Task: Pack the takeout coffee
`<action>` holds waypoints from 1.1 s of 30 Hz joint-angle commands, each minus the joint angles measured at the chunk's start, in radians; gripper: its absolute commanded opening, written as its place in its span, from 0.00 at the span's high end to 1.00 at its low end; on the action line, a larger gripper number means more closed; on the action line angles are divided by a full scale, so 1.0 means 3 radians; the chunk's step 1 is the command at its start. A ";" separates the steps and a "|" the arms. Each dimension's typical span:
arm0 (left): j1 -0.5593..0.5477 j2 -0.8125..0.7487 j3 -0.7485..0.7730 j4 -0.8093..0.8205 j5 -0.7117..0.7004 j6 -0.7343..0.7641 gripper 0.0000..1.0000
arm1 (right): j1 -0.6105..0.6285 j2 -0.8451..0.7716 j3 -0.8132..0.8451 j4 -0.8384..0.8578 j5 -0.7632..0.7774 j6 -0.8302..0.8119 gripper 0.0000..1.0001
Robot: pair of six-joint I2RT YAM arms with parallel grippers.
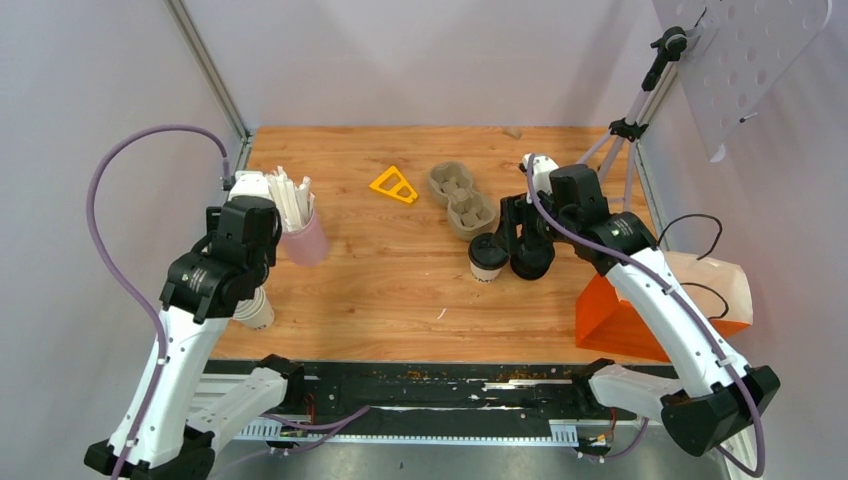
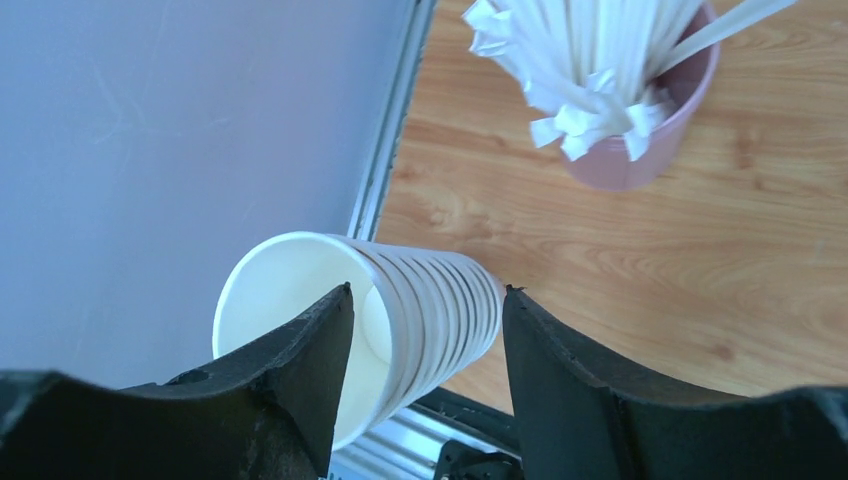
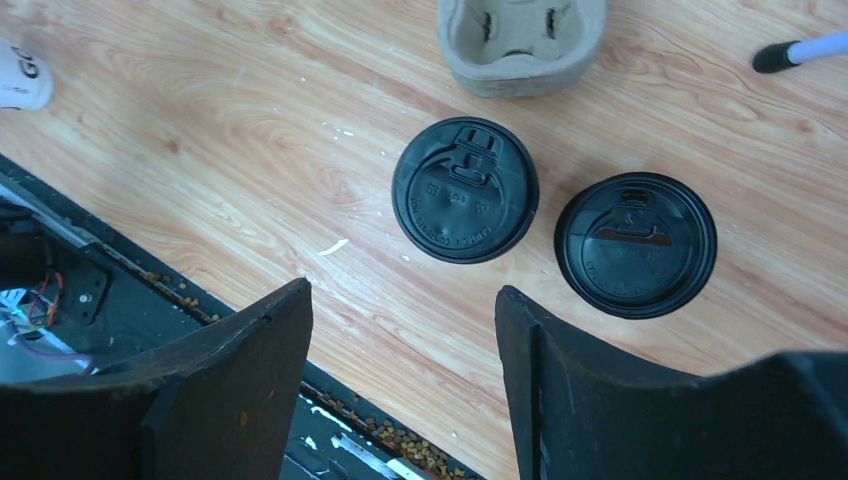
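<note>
1. One black-lidded cup stands upright on the tabletop [image 1: 390, 290], near a stack of loose black lids but not touching it.
2. Both are outside the pulp carrier [image 3: 522, 45], which lies just beyond the cup.
3. The right fingers [image 3: 540, 350] hang above the tabletop near the cup and the lids, spread apart and grasping nothing.
4. Well apart, at the tabletop's left edge, the left fingers [image 2: 560, 370] hang open above the stack [image 2: 430, 310] of lidless cups, not yet around it.
5. A pink holder [image 2: 640, 150] full of white wrapped sticks stands near that stack.
</note>
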 commanded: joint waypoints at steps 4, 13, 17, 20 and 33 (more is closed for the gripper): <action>0.0529 -0.0020 -0.0288 0.0276 0.0199 0.0236 0.48 | 0.0006 -0.0131 -0.0132 0.0322 -0.0308 0.0080 0.32; 0.0580 -0.0044 -0.0243 0.0299 0.0464 0.0167 0.69 | 0.0001 -0.0101 -0.0222 0.0322 -0.0315 -0.0002 0.32; 0.0580 -0.0022 -0.0119 0.0238 0.0514 0.0166 0.64 | 0.0005 -0.0074 -0.0253 0.0364 -0.0340 -0.0003 0.31; 0.0580 -0.0016 -0.0066 0.0191 0.0549 0.0171 0.61 | 0.0005 -0.0044 -0.0265 0.0381 -0.0376 0.0005 0.31; 0.0580 -0.0049 -0.0050 0.0110 0.0664 0.0215 0.79 | 0.0005 -0.0085 -0.0250 0.0336 -0.0371 0.0002 0.31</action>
